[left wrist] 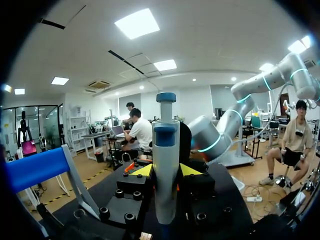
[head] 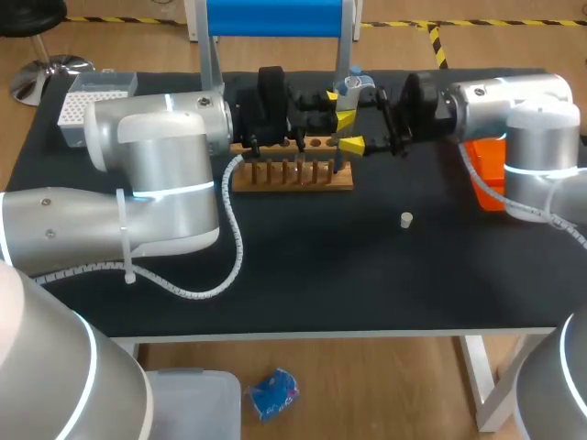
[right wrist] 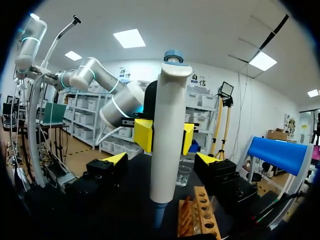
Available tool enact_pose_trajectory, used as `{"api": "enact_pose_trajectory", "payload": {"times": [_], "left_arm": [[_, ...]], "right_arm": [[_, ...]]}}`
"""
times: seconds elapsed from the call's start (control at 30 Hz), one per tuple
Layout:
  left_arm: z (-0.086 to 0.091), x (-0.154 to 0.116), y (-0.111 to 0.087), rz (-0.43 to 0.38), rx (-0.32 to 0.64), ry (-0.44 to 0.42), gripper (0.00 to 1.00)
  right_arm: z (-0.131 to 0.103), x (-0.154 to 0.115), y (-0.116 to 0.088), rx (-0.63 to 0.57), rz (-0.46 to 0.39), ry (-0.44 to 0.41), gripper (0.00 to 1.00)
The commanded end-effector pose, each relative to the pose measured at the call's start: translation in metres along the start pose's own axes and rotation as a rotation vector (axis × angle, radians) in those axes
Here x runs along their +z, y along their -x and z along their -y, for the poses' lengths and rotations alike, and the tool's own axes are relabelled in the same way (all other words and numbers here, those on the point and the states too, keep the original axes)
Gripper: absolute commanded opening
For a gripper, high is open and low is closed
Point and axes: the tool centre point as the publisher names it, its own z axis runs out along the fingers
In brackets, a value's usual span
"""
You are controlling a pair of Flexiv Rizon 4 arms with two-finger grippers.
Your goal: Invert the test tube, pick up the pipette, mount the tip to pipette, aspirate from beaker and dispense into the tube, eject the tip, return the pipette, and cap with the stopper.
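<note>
Black matte counter (head: 367,284), with both arms meeting at its back middle. The left tool (left wrist: 165,170) is clamped on the pipette (right wrist: 169,110), its yellow tips pressing the white body from two sides. The pipette stands upright above the counter with its blue plunger on top. The right tool (right wrist: 161,159) is spread wide, one finger to each side of the pipette's lower part and neither touching it (the gap is plain in the right wrist view).

The wooden test tube rack (head: 292,174) sits on the counter just below and in front of the two tools. It has a row of holes on top and pegs along the front; I cannot tell what sits in the holes. The small white stopper (head: 406,219) lies alone on the counter, right of the rack and well apart from it. The white tip box (head: 92,99) is at the back left corner, behind the left arm. A clear beaker (right wrist: 183,175) stands beyond the pipette, near the rack.

An orange object (head: 486,170) on the right is partly hidden by the right arm, so I cannot tell what it is. A blue-topped stand (head: 275,16) on grey legs is at the back edge. A white spiral-wrapped cable (head: 229,261) from the left arm loops onto the counter by the rack's left end.
</note>
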Motion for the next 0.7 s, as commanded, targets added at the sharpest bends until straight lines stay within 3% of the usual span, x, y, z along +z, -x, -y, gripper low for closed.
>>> {"api": "enact_pose_trajectory", "payload": {"times": [0.03,0.4,0.5,0.7], "left_arm": [[-0.001,0.001,0.0,0.004,0.001,-0.003,0.0],[-0.001,0.001,0.0,0.004,0.001,-0.003,0.0],[-0.001,0.001,0.0,0.004,0.001,-0.003,0.0],[-0.001,0.001,0.0,0.004,0.001,-0.003,0.0]], "right_arm": [[-0.007,-0.015,-0.011,0.003,0.014,-0.026,1.0],[-0.007,-0.092,-0.038,0.04,0.14,-0.149,1.0],[-0.006,-0.1,-0.04,0.053,0.175,-0.199,1.0],[-0.006,-0.1,-0.04,0.053,0.175,-0.199,1.0]]}}
